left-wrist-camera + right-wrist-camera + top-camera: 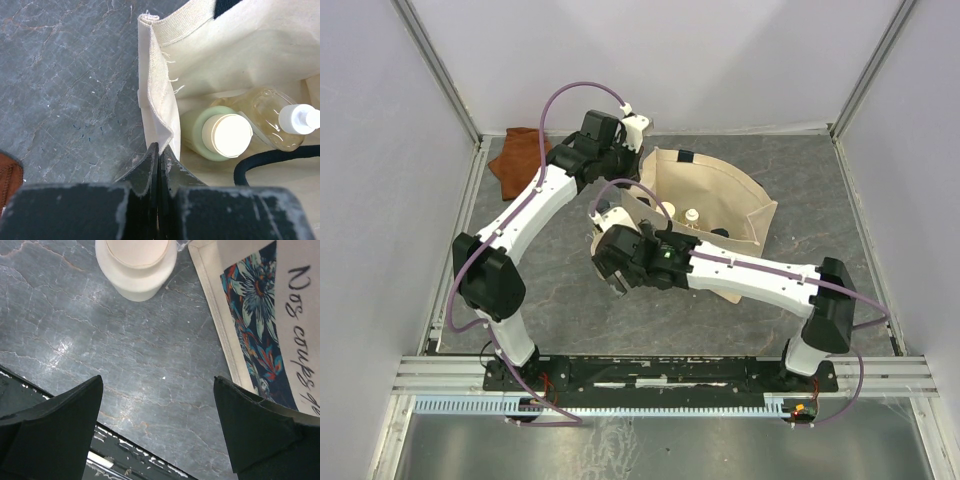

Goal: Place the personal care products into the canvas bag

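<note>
Left wrist view shows us the left gripper pinched shut on the rim of the canvas bag, propping it open, we judge, over the olive-green cylinder and amber flat bottle inside, while the right gripper gapes wide near the cream cylinder on the table outside.

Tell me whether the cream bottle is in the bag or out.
Out. The cream bottle stands upright on the table beside the canvas bag, by its printed side, not inside it.
</note>
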You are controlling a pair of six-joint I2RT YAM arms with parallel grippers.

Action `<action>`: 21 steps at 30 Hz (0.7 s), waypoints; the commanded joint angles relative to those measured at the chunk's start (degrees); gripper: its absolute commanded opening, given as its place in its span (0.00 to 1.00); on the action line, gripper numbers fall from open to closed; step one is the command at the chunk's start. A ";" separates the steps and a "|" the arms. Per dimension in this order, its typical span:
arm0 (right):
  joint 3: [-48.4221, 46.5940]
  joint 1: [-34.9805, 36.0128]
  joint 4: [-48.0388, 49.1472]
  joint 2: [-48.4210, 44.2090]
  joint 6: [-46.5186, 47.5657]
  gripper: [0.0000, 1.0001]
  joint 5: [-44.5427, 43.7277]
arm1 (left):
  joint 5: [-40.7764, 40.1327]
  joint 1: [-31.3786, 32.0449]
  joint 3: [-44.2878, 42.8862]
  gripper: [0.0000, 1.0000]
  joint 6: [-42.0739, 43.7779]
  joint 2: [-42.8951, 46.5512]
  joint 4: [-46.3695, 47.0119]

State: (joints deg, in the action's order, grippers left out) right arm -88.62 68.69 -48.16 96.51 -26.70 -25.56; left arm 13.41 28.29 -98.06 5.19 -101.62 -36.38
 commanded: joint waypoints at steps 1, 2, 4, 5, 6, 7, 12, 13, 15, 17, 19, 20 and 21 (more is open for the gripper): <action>0.13 0.13 5.93 1.51 1.82 0.99 0.51 | -0.05 -0.32 -2.51 0.03 0.11 0.04 0.52; 0.12 0.12 6.37 2.29 1.97 0.99 0.63 | -0.07 -0.34 -2.49 0.03 0.12 0.15 0.52; 0.14 0.14 7.45 3.42 2.32 0.99 0.94 | 0.03 -0.37 -2.47 0.03 0.25 0.40 0.44; 0.12 0.07 7.95 4.09 2.49 0.99 1.05 | 0.08 -0.28 -2.42 0.03 0.26 0.52 0.51; 0.04 0.11 8.34 4.64 2.57 0.99 1.09 | 0.12 -0.31 -2.40 0.03 0.29 0.59 0.52; 0.06 0.10 8.71 5.18 2.68 0.99 1.31 | 0.13 -0.29 -2.33 0.03 0.34 0.69 0.52; -0.49 0.05 9.84 7.63 3.00 1.00 2.30 | 0.10 -0.33 -1.93 0.03 0.52 1.20 0.50; -0.50 0.05 10.13 7.98 3.05 1.00 2.35 | 0.06 -0.41 -1.80 0.03 0.52 1.37 0.52; -0.50 0.05 10.77 8.54 3.30 1.00 2.35 | 0.04 -0.37 -1.50 0.03 0.46 1.58 0.52; -0.74 0.05 11.32 9.05 3.61 1.00 2.09 | 0.04 -0.43 -1.20 0.03 0.52 1.82 0.45; -1.38 0.02 11.85 9.73 4.07 1.00 1.47 | -0.01 -0.37 -0.85 0.03 0.52 2.11 0.52; -1.71 0.04 11.98 10.15 4.26 1.00 1.17 | -0.17 -0.44 -0.78 0.03 0.46 2.27 0.49; -2.00 -0.05 12.25 10.54 4.50 1.00 0.80 | -0.36 -0.51 -0.72 0.03 0.39 2.42 0.52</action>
State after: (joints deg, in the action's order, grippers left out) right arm -88.27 68.69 -39.07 105.97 -23.66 -23.20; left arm 13.43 28.18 -98.10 5.21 -101.62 -36.42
